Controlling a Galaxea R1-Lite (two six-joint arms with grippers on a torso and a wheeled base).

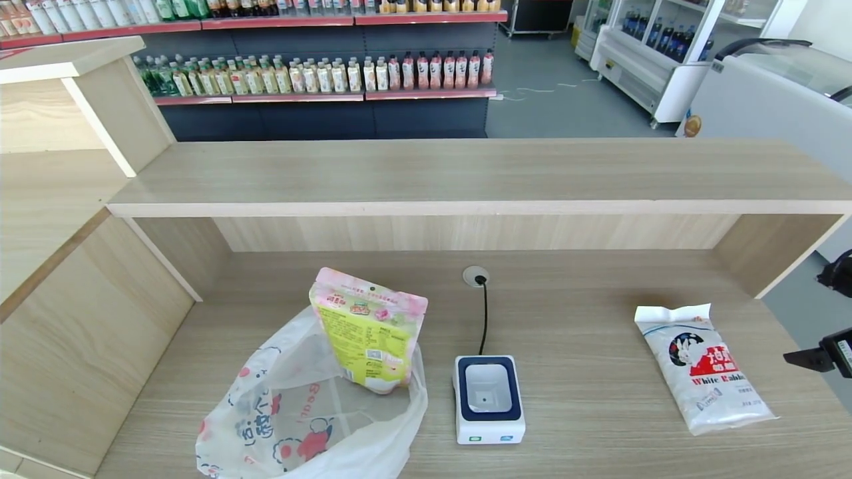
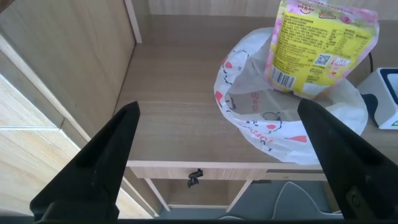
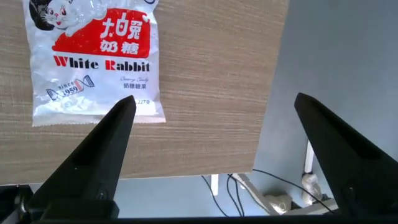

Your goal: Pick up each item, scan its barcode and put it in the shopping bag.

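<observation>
Our right claw [image 3: 214, 102] hangs spread and empty off the counter's [image 1: 586, 319] edge, the White Rabbit candy bag [image 3: 93, 56] lying flat nearby, at 3 o'clock from the barcode scanner [image 1: 488, 399]. Our left claw [image 2: 219, 106] is spread too. At the scanner's 9 o'clock the shopping bag [image 1: 266, 426] holds a yellow snack pouch [image 1: 366, 329]. We judge the candy next: pinch it, turn its barcode to the scanner.

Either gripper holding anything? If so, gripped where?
Nothing is held. The left gripper is open, apart from the shopping bag; the right gripper is open, clear of the white candy bag.
</observation>
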